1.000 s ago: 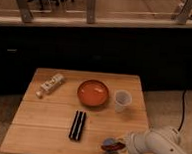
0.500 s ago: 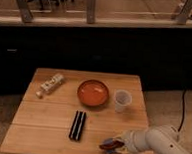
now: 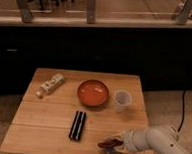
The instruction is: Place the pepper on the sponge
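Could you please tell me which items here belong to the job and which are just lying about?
Job: pepper; sponge, just below it in view; gripper beside them, at the table's front right.
Lying about: orange bowl; cup; black bar; pale bottle lying down.

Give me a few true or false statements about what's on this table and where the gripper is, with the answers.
1. The orange bowl sits near the middle of the table. True.
2. The cup stands left of the bowl in the picture. False: it stands to the bowl's right.
3. The gripper is near the table's front right edge, beside the pepper and sponge. True.
4. The black ridged bar lies inside the bowl. False: it lies on the tabletop in front of the bowl.
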Tool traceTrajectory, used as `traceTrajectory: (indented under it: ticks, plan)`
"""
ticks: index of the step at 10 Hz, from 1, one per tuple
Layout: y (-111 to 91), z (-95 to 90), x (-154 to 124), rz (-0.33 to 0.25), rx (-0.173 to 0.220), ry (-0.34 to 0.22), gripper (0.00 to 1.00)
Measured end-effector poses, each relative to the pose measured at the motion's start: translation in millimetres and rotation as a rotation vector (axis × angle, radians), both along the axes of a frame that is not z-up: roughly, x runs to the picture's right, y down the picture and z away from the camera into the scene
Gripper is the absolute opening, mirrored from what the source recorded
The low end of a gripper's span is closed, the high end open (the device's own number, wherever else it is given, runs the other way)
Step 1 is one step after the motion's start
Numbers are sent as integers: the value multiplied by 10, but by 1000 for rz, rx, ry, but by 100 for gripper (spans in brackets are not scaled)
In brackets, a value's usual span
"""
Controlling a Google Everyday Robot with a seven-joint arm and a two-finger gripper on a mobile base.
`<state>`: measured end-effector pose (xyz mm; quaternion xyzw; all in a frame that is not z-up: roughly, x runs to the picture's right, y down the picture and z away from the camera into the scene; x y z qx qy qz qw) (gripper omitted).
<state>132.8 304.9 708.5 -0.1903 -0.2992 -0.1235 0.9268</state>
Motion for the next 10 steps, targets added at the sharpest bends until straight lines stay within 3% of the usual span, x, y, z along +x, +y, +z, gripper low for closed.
traceTrajectory:
  ticks: [6,10]
  plan:
    - [-20,-4,-25,-3,16,-9,80]
    - [-119,-22,-97,8,76,-42,80]
